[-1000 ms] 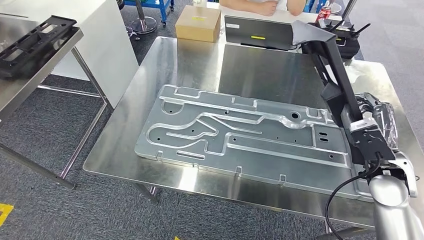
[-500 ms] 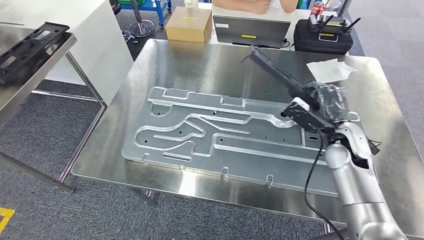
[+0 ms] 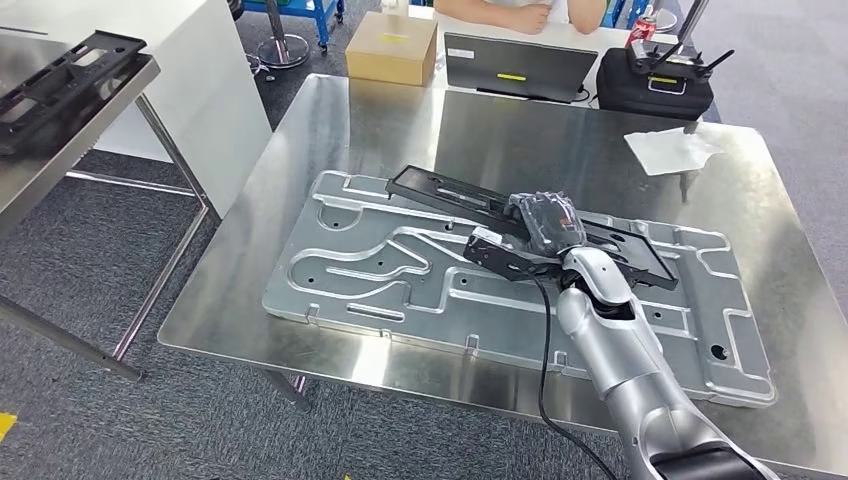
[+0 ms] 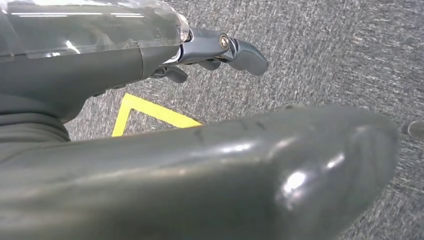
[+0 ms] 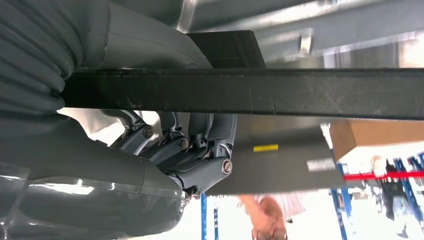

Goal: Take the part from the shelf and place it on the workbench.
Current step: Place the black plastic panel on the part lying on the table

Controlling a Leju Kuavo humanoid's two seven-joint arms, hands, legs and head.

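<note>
Since half a second ago the right hand (image 3: 541,222) has swung the black part (image 3: 440,187) down from a steep tilt to lie low and nearly flat over the stamped metal plate (image 3: 380,270) on the workbench (image 3: 400,115); whether the part touches the plate yet cannot be told. Far to the left of that hand, a second black frame (image 3: 60,85) lies on the shelf (image 3: 120,100), well apart from the bench. Nearer, the part's long end reaches out to the left of the hand over the plate's upper edge, and its shorter end runs to the right past the wrist. The right hand grasps the part near its middle, the fingers (image 5: 200,145) curled round the dark bar (image 5: 250,92) in the right wrist view (the thumb shows above the bar). Beyond the hand, at the far side of the bench, stand a cardboard box (image 3: 393,45) and a dark laptop (image 3: 520,65), with a person's arms (image 3: 520,12) resting behind it. To the right of the hand a sheet of crumpled paper (image 3: 672,148) lies on the bare steel, and a black case with antennas (image 3: 655,85) sits past it. The left hand (image 4: 210,50) hangs above grey carpet (image 4: 325,50) beside a yellow floor marking (image 4: 145,112), its fingers loosely bent and holding nothing.
</note>
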